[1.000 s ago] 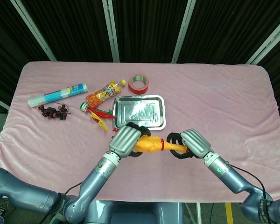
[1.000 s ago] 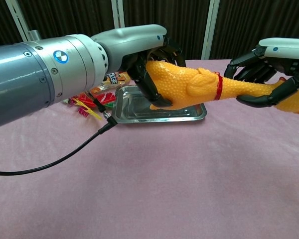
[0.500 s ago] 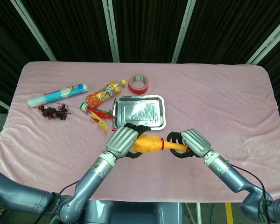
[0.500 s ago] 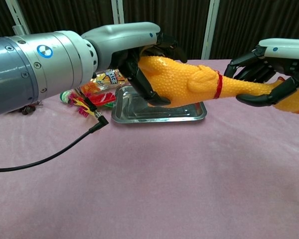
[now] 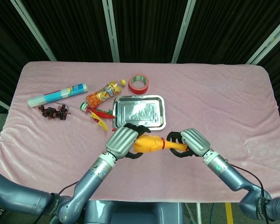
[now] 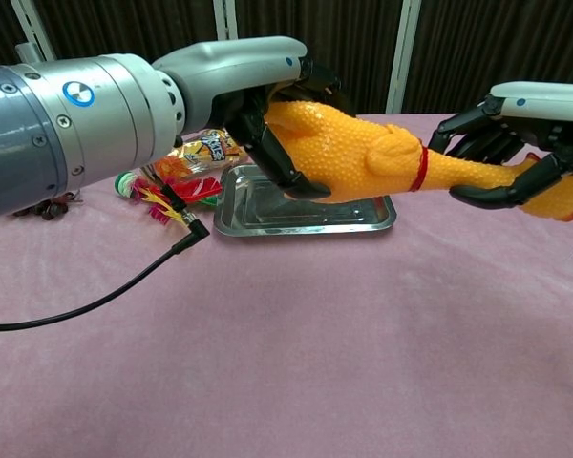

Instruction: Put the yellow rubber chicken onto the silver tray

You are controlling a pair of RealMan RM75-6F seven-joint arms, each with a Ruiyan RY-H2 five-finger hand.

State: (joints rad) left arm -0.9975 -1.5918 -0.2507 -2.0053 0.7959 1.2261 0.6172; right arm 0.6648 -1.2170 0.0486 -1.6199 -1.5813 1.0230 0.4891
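The yellow rubber chicken point(image 5: 151, 144) point(image 6: 363, 157) with a red neck band hangs in the air just in front of the silver tray point(image 5: 139, 112) point(image 6: 244, 218), lying left to right. My left hand point(image 5: 123, 141) point(image 6: 267, 105) grips its fat body end. My right hand point(image 5: 190, 143) point(image 6: 516, 129) holds the thin neck and head end, fingers curled around it. Nothing lies in the tray.
Left of the tray lie an orange drink bottle point(image 5: 104, 92), red and yellow wrappers point(image 5: 97, 115), a blue-white tube point(image 5: 57, 94) and dark grapes point(image 5: 53, 111). A red tape roll point(image 5: 139, 83) sits behind the tray. A black cable point(image 6: 105, 291) trails over the pink cloth.
The chicken and my left hand shifted slightly left and the body end rose a little. My right hand has barely moved.
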